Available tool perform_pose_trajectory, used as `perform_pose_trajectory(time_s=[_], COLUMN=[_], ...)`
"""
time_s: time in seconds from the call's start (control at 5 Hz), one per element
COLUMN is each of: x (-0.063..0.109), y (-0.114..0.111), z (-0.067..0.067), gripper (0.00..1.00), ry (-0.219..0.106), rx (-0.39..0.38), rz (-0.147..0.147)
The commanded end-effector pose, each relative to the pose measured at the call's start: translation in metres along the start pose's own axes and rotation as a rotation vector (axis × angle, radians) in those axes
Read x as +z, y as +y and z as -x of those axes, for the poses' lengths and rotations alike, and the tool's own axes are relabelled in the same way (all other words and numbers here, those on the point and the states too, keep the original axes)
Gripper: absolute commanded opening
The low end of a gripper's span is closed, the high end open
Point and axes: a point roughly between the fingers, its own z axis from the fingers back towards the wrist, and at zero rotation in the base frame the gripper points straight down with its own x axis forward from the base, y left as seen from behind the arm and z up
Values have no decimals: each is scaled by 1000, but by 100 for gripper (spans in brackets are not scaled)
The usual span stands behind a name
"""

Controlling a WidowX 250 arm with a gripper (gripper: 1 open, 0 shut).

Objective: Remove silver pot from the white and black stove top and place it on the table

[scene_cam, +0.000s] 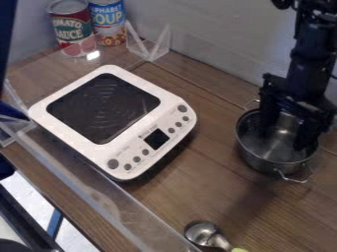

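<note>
Camera view, single angle from the front. Silver pot sat on the wooden table, well to the right of the white and black stove top and clear of it; stove surface bare. A small handle stuck out at the pot's lower right rim.

Gripper hung straight down over the pot, black fingers spread wide, tips dipping down inside the pot. Pot still held by the gripper; just where a finger touched it could not be made out.

Judged step: the placing looked unfinished, pot still moving with the gripper, release not yet made. What remained, by my reading, was to finish the placing, then release and withdrawal. Once the pot is released, the next move would call for a straight lift, fingers kept wide so neither one hooks the rim and drags or tips the pot.

Further out: two cans stood at the back left corner behind the stove. A clear plastic barrier ran along the near edge. Small round metal object at the bottom edge, partly cut off, unidentified.
</note>
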Motion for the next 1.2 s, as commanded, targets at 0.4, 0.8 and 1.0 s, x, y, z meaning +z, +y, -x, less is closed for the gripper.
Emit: perform_pose_trajectory(time_s=[0.4,0.8,1.0], x=[21,20,20], y=[19,24,14], z=[-9,-9,-10], gripper=[100,100,100], ry=[-55,-53,-51], rx=[43,66,12], rz=[-10,-8,-12])
